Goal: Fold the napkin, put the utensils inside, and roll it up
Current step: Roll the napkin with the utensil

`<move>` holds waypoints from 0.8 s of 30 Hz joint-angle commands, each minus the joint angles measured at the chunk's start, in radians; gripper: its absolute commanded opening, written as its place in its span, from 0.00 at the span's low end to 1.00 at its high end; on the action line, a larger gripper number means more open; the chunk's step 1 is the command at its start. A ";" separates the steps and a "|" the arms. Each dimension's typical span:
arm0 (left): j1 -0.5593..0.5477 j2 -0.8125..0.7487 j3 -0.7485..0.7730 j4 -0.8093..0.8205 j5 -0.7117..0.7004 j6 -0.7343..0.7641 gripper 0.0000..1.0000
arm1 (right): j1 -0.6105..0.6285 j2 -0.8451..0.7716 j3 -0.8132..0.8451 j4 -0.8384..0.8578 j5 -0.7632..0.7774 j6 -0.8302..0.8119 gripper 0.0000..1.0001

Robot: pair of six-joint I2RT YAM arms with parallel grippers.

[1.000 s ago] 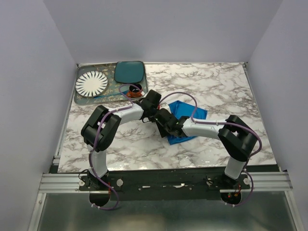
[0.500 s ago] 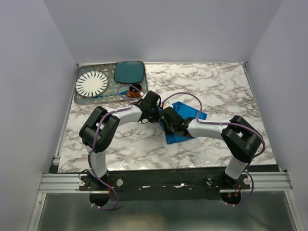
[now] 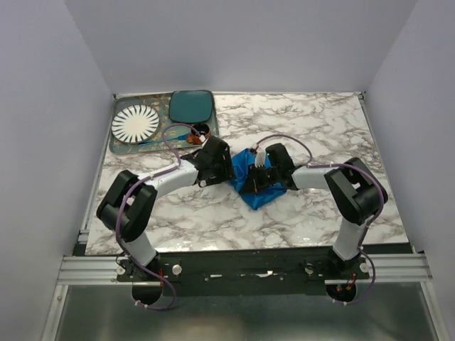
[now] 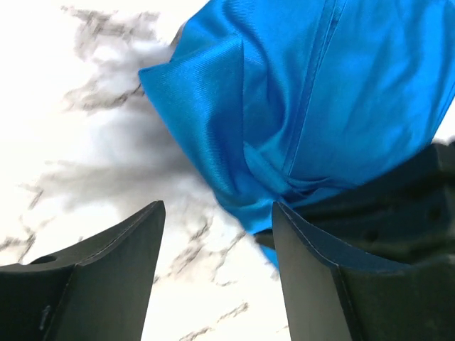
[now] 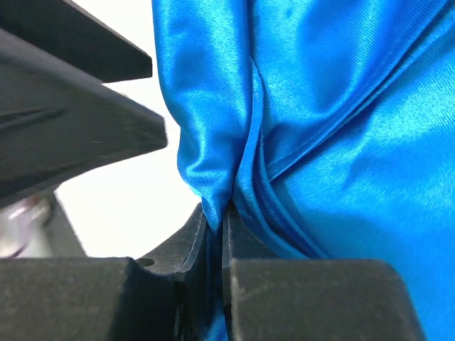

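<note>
The bright blue napkin (image 3: 260,198) lies bunched at the middle of the marble table. My right gripper (image 3: 253,182) is shut on a fold of it; in the right wrist view the jaws (image 5: 222,217) pinch a ridge of the napkin (image 5: 341,142), lifting it. My left gripper (image 3: 228,170) stands open just left of the cloth. In the left wrist view its fingertips (image 4: 217,209) frame bare marble, with the napkin (image 4: 298,106) just beyond them. A slim bluish utensil (image 3: 165,140), seemingly the fork, lies on the tray at the back left.
The grey tray (image 3: 119,148) at the back left holds a white striped plate (image 3: 135,123), a dark teal plate (image 3: 190,105) and a small orange-brown cup (image 3: 201,131). The two grippers are close together over the napkin.
My left gripper opened, let go of the napkin and drew back to the left. My right gripper shut on a fold of the cloth, bunching it.
</note>
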 commanded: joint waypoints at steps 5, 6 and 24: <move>0.003 0.008 -0.022 0.030 0.036 -0.006 0.71 | -0.129 0.194 0.022 -0.057 -0.491 -0.029 0.08; 0.003 0.022 -0.012 0.030 0.038 -0.021 0.70 | -0.135 0.200 0.027 -0.054 -0.494 -0.031 0.08; 0.035 0.211 0.072 -0.013 -0.008 0.043 0.21 | -0.150 0.147 0.103 -0.290 -0.365 -0.153 0.11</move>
